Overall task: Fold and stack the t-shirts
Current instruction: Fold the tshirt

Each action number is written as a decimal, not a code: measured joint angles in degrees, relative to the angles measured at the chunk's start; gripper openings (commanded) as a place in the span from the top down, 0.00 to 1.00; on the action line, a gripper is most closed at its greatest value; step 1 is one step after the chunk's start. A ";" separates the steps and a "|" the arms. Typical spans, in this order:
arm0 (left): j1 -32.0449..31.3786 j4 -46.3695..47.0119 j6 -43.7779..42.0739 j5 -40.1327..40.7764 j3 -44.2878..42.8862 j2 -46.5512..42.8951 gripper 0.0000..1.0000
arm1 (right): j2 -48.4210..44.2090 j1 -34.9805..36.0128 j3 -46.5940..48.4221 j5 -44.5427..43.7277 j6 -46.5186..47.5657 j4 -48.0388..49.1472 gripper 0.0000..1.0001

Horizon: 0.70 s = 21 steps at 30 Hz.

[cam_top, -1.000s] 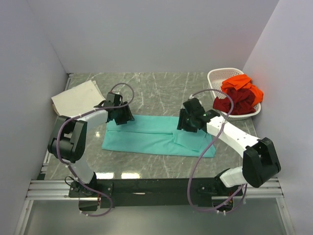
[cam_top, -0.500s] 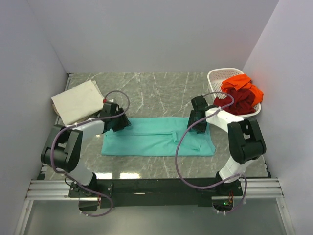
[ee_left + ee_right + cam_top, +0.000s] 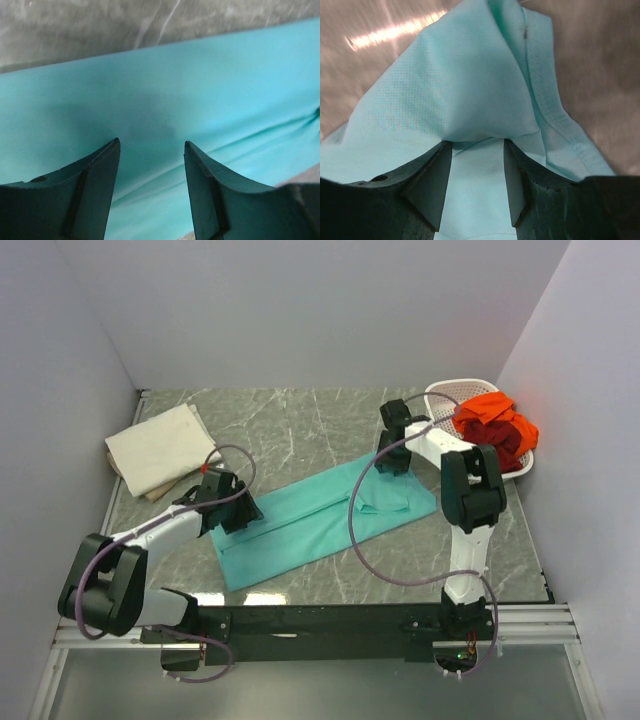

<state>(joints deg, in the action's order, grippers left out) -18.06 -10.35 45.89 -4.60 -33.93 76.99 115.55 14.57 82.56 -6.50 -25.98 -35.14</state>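
Two hands at the teal t-shirt [image 3: 300, 530]: left hand [image 3: 151, 145] apart, right hand [image 3: 472, 142] part open at its fold.

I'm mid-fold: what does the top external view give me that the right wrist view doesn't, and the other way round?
Only top external: the whole teal t-shirt lying slanted, the cream t-shirt at far left, the basket holding the orange t-shirt and the dark red t-shirt, and the left gripper over the teal cloth's left end.
Only right wrist: a raised fold and stitched hem at the right gripper; it is not clamped.
Both: the teal t-shirt and the right gripper.
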 measured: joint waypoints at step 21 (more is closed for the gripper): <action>-4.48 -4.76 -5.88 -2.54 -2.60 -2.73 0.39 | -7.13 0.24 4.48 6.45 2.69 -4.02 0.46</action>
<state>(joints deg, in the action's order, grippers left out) -22.55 -15.11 40.01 -7.14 -36.53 74.26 108.42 14.81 87.05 -0.05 -23.29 -39.16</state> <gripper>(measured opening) 0.603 0.534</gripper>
